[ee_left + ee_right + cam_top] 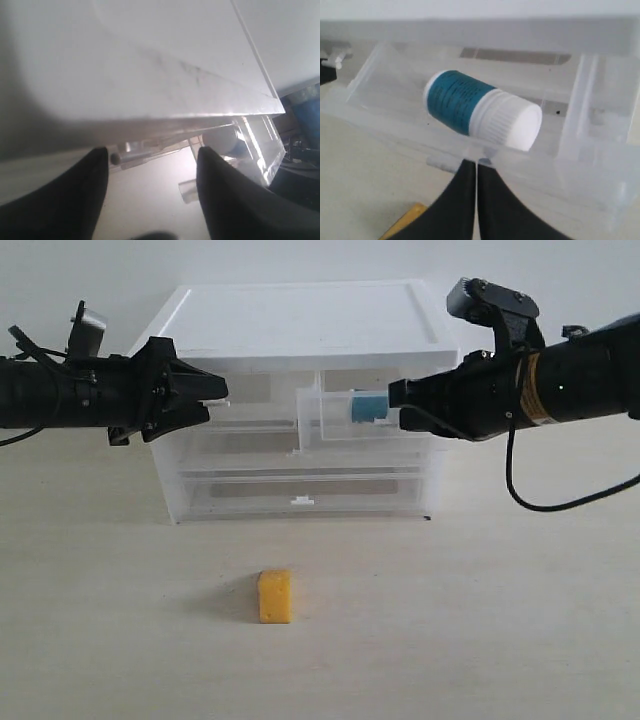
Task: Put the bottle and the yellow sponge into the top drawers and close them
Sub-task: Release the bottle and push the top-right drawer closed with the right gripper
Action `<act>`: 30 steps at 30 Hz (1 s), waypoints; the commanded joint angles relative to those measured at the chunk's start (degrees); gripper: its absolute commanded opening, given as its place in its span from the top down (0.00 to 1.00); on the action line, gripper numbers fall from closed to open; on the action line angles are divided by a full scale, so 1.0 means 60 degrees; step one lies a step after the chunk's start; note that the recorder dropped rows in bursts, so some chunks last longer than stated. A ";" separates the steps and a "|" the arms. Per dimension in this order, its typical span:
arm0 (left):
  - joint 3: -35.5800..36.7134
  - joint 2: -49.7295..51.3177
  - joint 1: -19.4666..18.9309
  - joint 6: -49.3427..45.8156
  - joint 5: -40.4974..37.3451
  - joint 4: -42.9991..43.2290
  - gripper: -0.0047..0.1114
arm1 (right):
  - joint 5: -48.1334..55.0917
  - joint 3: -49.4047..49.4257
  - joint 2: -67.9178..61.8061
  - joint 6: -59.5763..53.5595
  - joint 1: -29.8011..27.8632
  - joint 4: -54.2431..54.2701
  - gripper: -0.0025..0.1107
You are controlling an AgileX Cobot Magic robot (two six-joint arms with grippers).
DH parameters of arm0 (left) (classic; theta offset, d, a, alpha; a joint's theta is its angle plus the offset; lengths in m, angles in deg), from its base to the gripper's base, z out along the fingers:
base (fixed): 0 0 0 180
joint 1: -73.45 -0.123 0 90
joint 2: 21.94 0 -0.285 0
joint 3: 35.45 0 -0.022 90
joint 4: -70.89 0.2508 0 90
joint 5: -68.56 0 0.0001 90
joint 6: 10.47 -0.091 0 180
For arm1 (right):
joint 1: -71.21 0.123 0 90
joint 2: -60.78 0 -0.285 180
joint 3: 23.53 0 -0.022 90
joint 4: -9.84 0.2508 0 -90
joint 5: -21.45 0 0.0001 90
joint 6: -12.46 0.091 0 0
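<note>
Standing centre: drawer unit (pixel 300 330), right top drawer (pixel 322 420) pulled out. At unit's 9 o'clock, left gripper (pixel 218 397), jaws half open, by left top drawer (pixel 262 390). From 3 o'clock, right gripper (pixel 477 167), jaws pinched together, empty, at open drawer's front. Inside it, bottle (pixel 480 107) lying sideways. At unit's 6 o'clock, sponge (pixel 275 597) on table (pixel 480 620); left arm likely nearer.

Bottle (pixel 465 102) showing a teal-blue label with fine dark print and a white ribbed cap, yellow sponge (pixel 275 597) glowing orange-yellow at six o'clock on the pale beige bench (pixel 480 630), top drawers (pixel 335 425) looking translucent clear under a white lid (pixel 300 325), left pincer (pixel 152 152) and right pincer (pixel 477 167) appearing black.
</note>
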 commanded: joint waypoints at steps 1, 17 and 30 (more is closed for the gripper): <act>-0.0183 0.0023 -0.0023 -0.0184 0.0518 -0.0660 0.52 | 0.0270 -0.0596 -0.0239 -0.0484 -0.0004 0.0689 0.98; -0.0183 0.0023 -0.0023 -0.0696 0.0489 -0.0375 0.52 | 0.0092 -0.1717 -0.0973 -0.0667 -0.0004 0.1006 0.98; -0.0183 -0.0036 -0.0023 -0.0846 0.0517 0.1385 0.48 | -0.0251 -0.1717 -0.0973 -0.0667 -0.0004 0.0846 0.98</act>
